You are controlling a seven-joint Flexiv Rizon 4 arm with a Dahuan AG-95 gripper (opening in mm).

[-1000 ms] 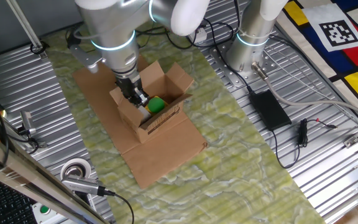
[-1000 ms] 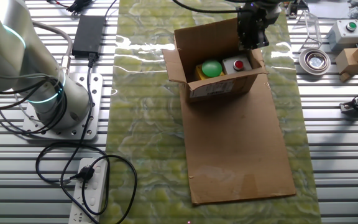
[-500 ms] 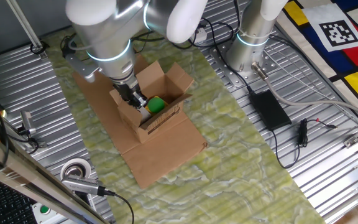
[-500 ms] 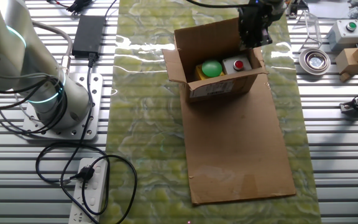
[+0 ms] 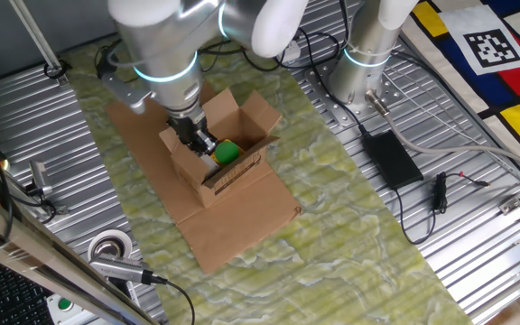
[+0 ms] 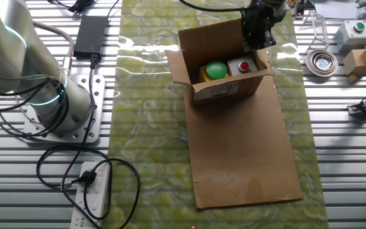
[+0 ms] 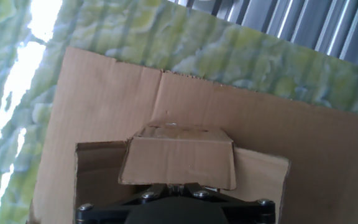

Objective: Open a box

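Observation:
The box [image 5: 233, 162] is a small brown carton standing on a large flat cardboard sheet [image 5: 233, 226], with its flaps up and out. Inside it I see a green round thing [image 6: 216, 70] and a grey unit with a red button [image 6: 243, 65]. My gripper [image 5: 197, 142] reaches down at one side flap; in the other fixed view it [image 6: 257, 35] is at the box's right edge. In the hand view the fingers [image 7: 176, 185] meet on a short cardboard flap [image 7: 178, 162], so the gripper is shut on it. Printed text shows on the box's near side [image 6: 224, 92].
A tape roll [image 5: 111, 246] lies on the metal table; it also shows in the other fixed view [image 6: 323, 62]. A black power adapter [image 5: 394, 158] with cables, the arm's base [image 6: 49, 108], a power strip [image 6: 91, 191] and a small button box [image 6: 354, 32] stand around the green mat.
The arm's upper body swayed slightly left and back. The gripper stays at the same flap and the box has not visibly moved.

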